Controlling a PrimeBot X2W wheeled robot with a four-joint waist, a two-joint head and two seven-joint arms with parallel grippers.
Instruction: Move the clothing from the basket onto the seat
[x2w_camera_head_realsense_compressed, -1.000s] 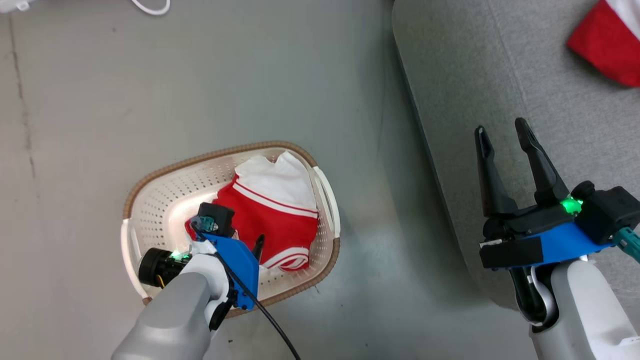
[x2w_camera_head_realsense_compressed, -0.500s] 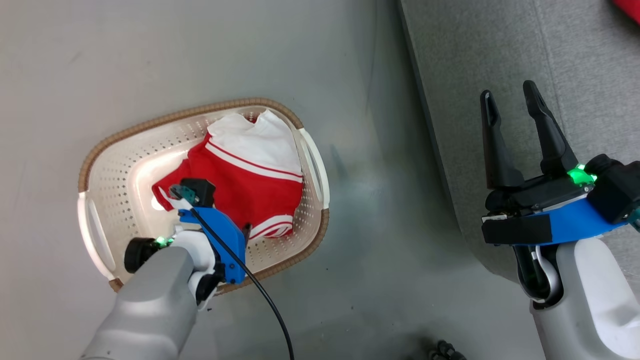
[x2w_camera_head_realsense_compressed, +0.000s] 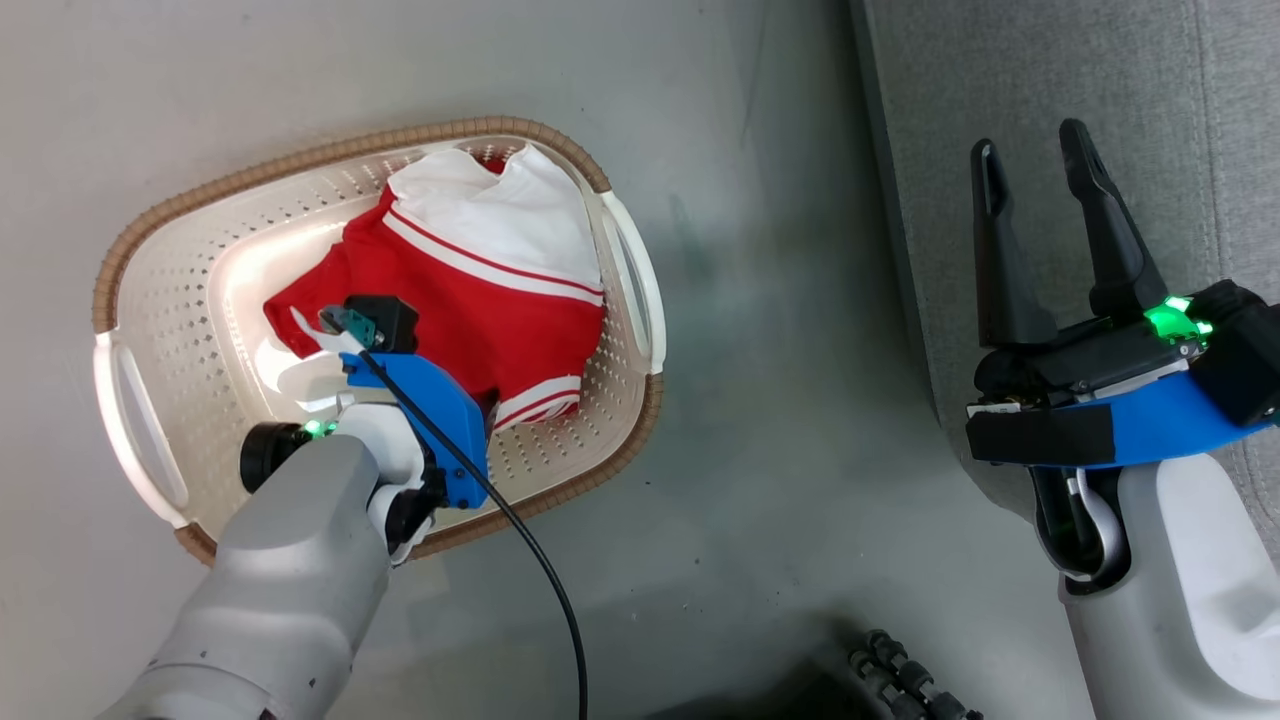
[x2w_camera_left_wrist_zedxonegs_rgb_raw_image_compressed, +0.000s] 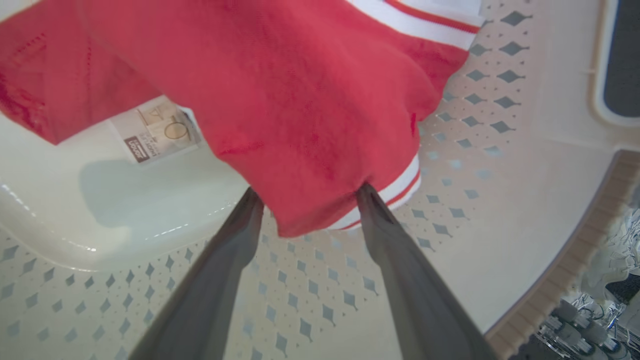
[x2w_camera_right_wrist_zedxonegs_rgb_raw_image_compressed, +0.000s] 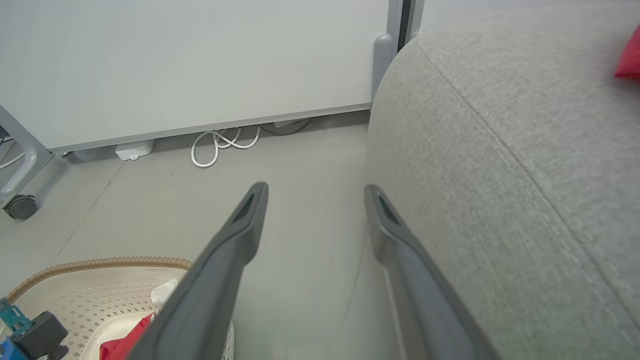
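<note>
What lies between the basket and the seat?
A bare stretch of grey floor separates the basket from the seat, as the head view shows.

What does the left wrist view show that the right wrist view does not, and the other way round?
Left wrist view, not the right: a white care label peeking from under the red garment, and its striped hem reached by the open left pincer. Right wrist view, not the left: the grey seat, a white cable, a caster wheel. Both: the cream basket and that red garment.
</note>
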